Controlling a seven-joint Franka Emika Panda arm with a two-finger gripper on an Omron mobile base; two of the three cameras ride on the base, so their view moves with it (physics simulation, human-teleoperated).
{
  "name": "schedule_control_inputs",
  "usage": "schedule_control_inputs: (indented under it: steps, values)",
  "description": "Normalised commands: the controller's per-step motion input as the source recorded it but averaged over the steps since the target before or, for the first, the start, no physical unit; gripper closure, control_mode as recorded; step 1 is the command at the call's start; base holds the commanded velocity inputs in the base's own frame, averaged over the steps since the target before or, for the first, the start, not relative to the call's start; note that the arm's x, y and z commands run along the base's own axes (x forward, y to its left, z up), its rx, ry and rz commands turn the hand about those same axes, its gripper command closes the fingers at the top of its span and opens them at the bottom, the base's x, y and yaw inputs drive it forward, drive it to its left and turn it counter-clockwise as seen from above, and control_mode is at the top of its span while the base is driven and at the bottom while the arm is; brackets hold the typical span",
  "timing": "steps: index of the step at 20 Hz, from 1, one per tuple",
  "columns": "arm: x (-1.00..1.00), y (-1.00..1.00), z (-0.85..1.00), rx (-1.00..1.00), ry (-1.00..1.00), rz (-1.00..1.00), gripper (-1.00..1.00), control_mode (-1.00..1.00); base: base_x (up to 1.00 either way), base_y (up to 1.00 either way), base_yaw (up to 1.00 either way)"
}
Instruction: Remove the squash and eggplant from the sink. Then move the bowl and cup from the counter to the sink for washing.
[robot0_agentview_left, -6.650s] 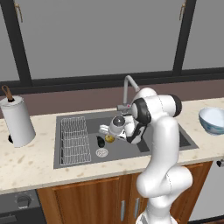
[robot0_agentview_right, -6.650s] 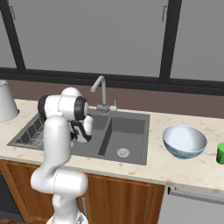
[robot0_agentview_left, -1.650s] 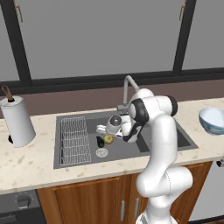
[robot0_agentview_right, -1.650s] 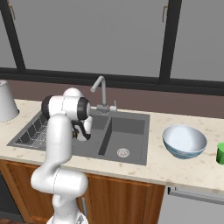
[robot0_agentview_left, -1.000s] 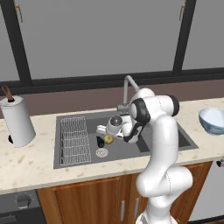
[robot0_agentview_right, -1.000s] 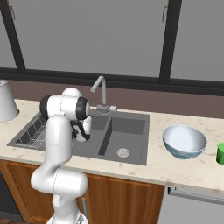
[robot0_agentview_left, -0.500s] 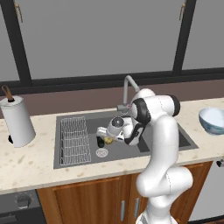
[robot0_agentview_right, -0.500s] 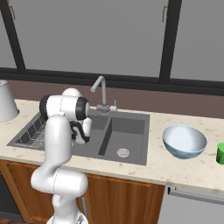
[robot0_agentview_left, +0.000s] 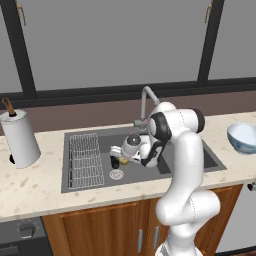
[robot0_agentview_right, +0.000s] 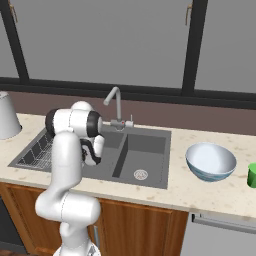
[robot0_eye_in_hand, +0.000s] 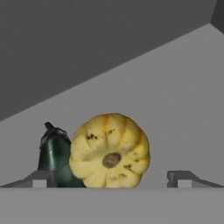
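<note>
Even, flat rendered light is seen throughout; no glare, no strong cast shadows. The beige speckled stone counter (robot0_agentview_left: 35, 187) is lit brightly, while the dark grey rectangular sink (robot0_agentview_left: 105, 144) is shaded dimmer inside. Hand view is rendered soft, slightly blurred; base views are coarse, low-res. No edge distortion noted.

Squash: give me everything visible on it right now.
The squash is small, round and yellow, ribbed into lobes, with brown speckles and a brown stem scar facing the hand camera. It lies on the dark grey floor of the sink, in the left basin beside the wire rack. The dark eggplant lies against one side of it, apparently touching. The open gripper brackets it, fingertips wide on either side, not touching it.
</note>
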Motion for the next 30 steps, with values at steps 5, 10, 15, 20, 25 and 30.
schedule_control_inputs:
  steps: [5,10,15,20,25,30]
  values:
    - [0.09,0.02,-0.03,0.0,0.0,0.0,-1.0,-1.0,0.0,0.0,0.0]
    - [0.09,0.0,-0.09,-0.02,0.0,0.0,-1.0,-1.0,0.0,0.0,0.0]
    - [0.11,0.0,-0.1,-0.01,0.0,0.0,-1.0,-1.0,0.0,0.0,0.0]
    - [0.15,0.0,-0.15,-0.01,0.0,0.0,-1.0,-1.0,0.0,0.0,0.0]
    - [0.15,0.0,-0.18,0.0,0.0,0.0,-1.0,-1.0,0.0,0.0,0.0]
    - [0.08,0.02,-0.14,0.0,0.02,0.0,1.0,-1.0,0.0,0.0,0.0]
